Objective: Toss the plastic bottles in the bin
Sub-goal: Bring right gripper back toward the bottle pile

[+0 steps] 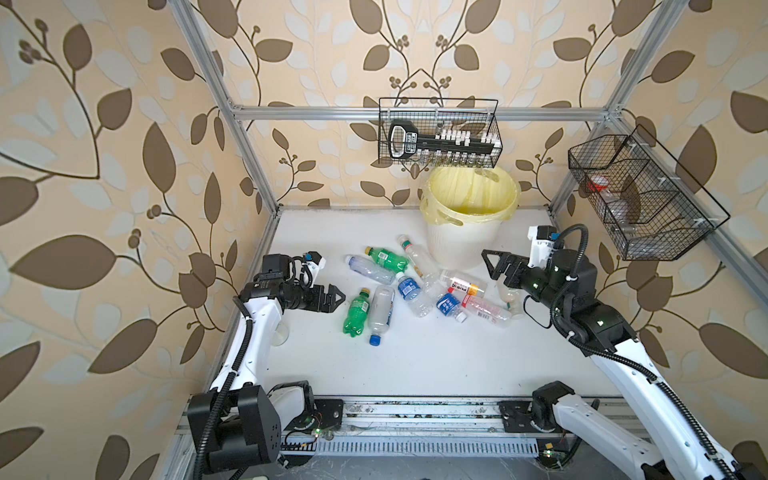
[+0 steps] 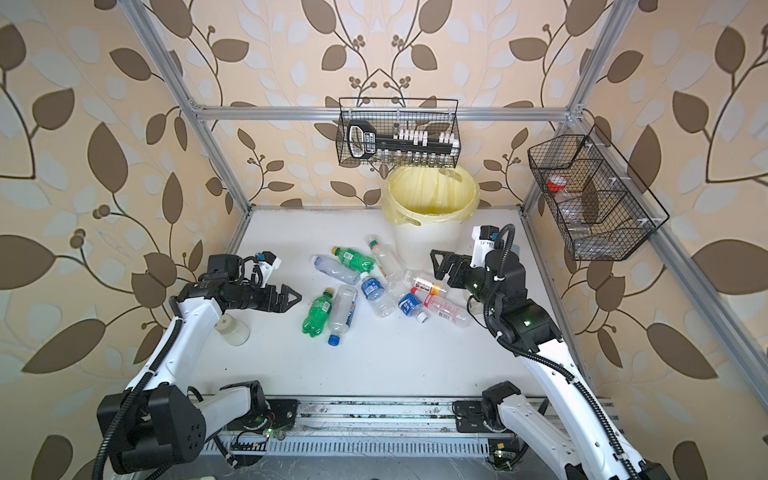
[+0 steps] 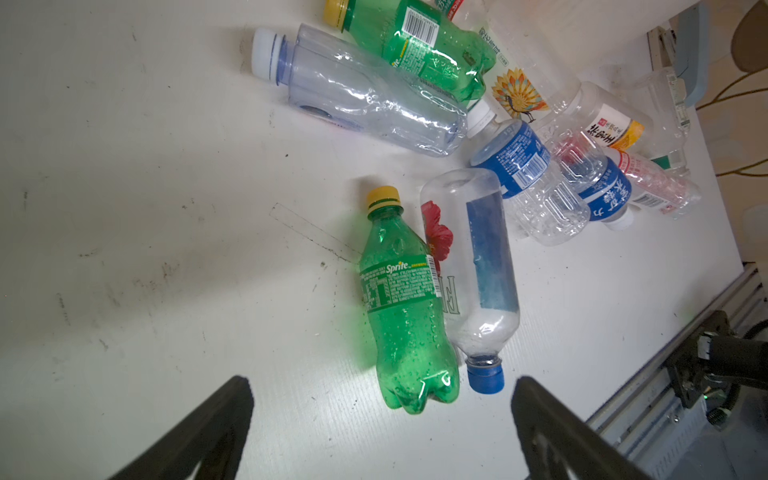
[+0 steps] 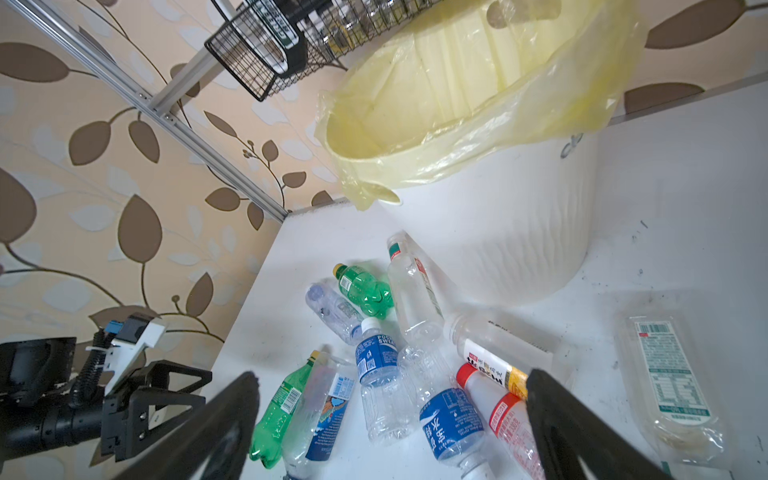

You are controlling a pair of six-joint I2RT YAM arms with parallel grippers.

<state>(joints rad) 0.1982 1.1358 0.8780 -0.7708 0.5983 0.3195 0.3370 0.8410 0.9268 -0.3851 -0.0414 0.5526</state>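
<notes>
Left hand [image 1: 337, 297] wide | right hand [image 1: 492, 266] wide | bottles [image 1: 409, 291] on table [image 1: 415, 365] beside bag-lined bin [image 1: 457, 245]

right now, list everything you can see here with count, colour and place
table: 1, white
bin: 1, cream, yellow bag, back of table
green bottles: 2, yellow caps, lying at the pile's left
clear bottles: at least eight, blue, red or white labels, lying before the bin
wire baskets: 2, black, hung on the frame
clear jar: 1, table's left edge
left gripper: open, empty, beside a green bottle
right gripper: open, empty, by the pile's right edge
</notes>
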